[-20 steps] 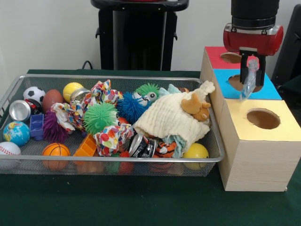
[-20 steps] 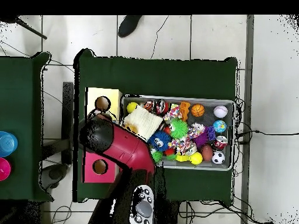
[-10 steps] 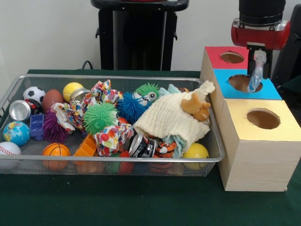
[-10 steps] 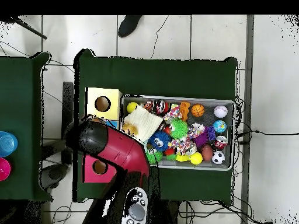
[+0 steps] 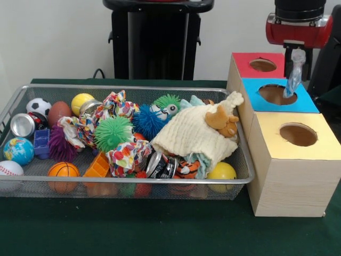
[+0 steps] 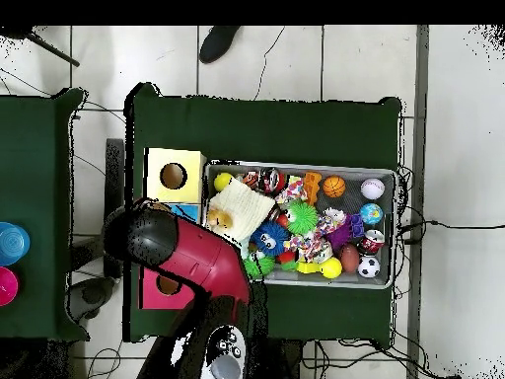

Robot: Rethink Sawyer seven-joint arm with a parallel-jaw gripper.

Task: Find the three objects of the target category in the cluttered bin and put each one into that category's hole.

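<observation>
My gripper (image 5: 296,57) hangs at the top right of the front view, above the far side of the blue box (image 5: 306,104) and its round hole (image 5: 274,94). It is part open around a pale blue translucent strip (image 5: 294,74) that dangles over that hole's right edge. The red box (image 5: 242,60) stands behind the blue one and the yellow box (image 5: 277,125) in front, each with a hole. The wire bin (image 5: 133,88) holds balls, spiky toys, cans, patterned cloths and a cream cloth (image 5: 194,133). In the overhead view the red arm (image 6: 187,252) hides the gripper and most of the blue box.
A small tan plush (image 5: 222,120) lies on the cream cloth beside the boxes. The black pedestal (image 5: 154,37) stands behind the bin. In the overhead view a shoe (image 6: 219,41) shows at the top, and blue and pink cups (image 6: 10,242) sit on a left table.
The gripper has risen and shifted right in the front view, carrying the pale blue strip up from the blue box's hole. The bin's contents have not moved.
</observation>
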